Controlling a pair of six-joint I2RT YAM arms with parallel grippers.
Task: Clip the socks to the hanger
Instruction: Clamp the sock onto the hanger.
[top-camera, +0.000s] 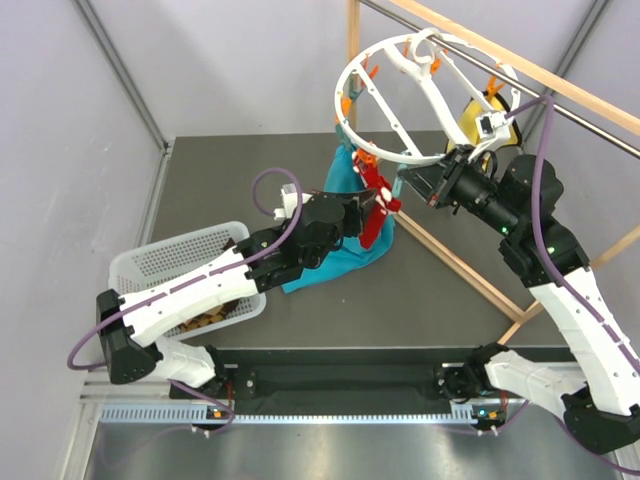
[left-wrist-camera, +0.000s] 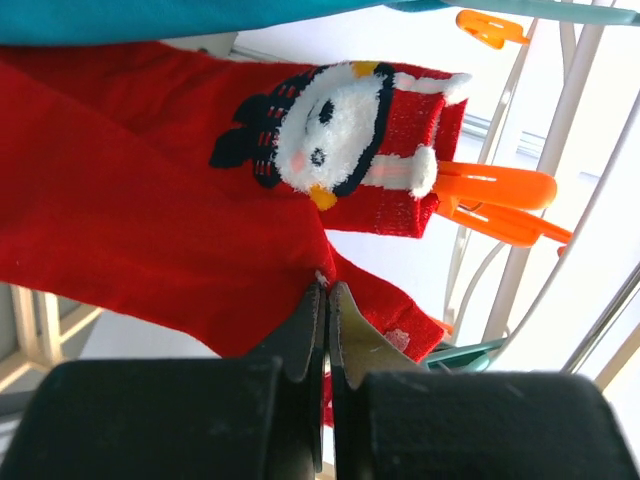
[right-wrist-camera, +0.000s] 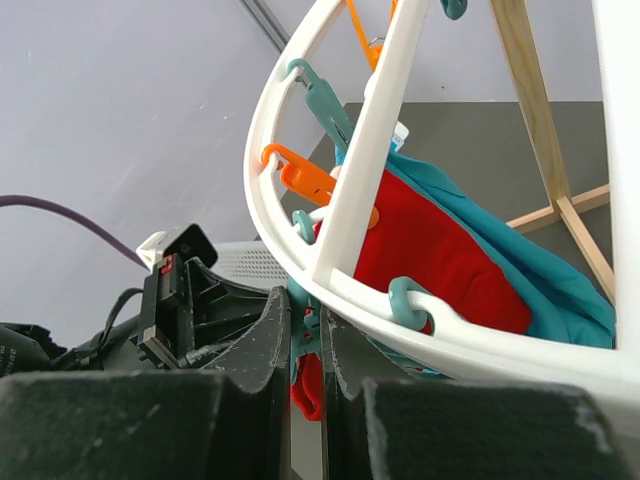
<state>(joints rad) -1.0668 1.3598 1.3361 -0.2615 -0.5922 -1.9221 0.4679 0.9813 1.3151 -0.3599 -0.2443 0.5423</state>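
Where clipped, the red sock (left-wrist-camera: 130, 200) bears a penguin face (left-wrist-camera: 335, 125).

The left arm (top-camera: 190, 285) and right arm (top-camera: 580, 305) are white-shelled and black-jointed, with purple cables (top-camera: 547, 150) above the table (top-camera: 440, 300). The left gripper (left-wrist-camera: 326, 288) is black.

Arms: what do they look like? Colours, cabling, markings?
Left arm and right arm: white links with dark dashed striping, black joints and bases, a purple cable looping along each. Left end effector and right end effector: black, two tapered fingers.
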